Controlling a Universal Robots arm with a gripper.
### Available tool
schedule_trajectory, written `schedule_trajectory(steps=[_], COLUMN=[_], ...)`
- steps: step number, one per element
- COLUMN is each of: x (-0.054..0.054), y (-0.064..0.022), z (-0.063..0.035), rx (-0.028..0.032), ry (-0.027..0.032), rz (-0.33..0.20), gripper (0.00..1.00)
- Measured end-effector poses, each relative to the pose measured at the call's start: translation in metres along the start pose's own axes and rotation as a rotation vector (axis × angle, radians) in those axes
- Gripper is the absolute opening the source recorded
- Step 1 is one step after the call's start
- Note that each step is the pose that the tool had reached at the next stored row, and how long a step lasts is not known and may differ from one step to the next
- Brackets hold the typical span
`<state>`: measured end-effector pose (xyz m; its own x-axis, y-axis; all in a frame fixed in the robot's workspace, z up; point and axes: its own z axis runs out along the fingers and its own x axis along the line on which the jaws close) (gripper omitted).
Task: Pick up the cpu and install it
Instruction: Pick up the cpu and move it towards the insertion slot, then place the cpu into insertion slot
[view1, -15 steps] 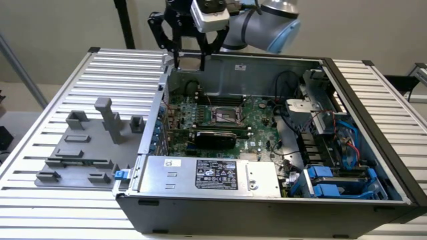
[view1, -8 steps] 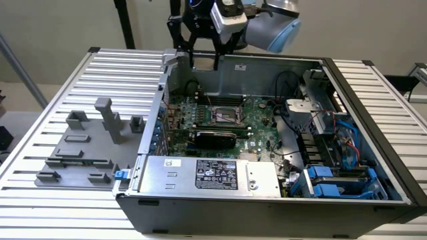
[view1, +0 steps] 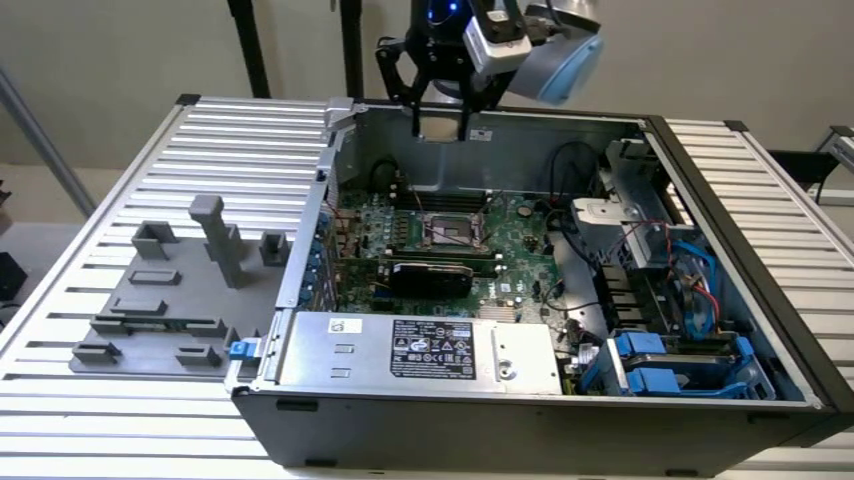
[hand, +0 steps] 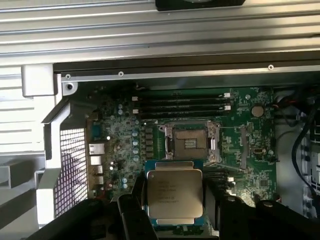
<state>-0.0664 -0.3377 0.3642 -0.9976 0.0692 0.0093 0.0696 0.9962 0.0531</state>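
Cpu (hand: 174, 196) in gripper (view1: 441, 128) over case (view1: 534, 430); socket (view1: 449, 232) on motherboard (view1: 514, 225) inside; fixture blocks (view1: 160, 300) exterior view's left.

No text is legible. The black label (view1: 434, 350) on the power supply (view1: 523, 362) carries unreadable white print. The cpu (hand: 174, 196) shows faint, illegible engraving.

Even, diffuse light — case (view1: 534, 430) interior shadowed; mild sheen on cpu (hand: 174, 196), ribbed table (view1: 160, 130) bright.

Robot lab bench: slatted aluminium table (view1: 147, 160), open computer case (view1: 534, 430).
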Motion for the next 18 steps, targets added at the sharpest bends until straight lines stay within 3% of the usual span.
schedule_trajectory(steps=[8, 11, 18], x=[-0.033, -0.035, -0.035], y=[0.0109, 0.0114, 0.0115], z=[0.0117, 0.0162, 0.0165], rx=[0.0071, 0.0102, 0.0103], ry=[-0.0005, -0.0009, -0.0007], rz=[0.000, 0.000, 0.000], gripper=[0.55, 0.55, 0.55])
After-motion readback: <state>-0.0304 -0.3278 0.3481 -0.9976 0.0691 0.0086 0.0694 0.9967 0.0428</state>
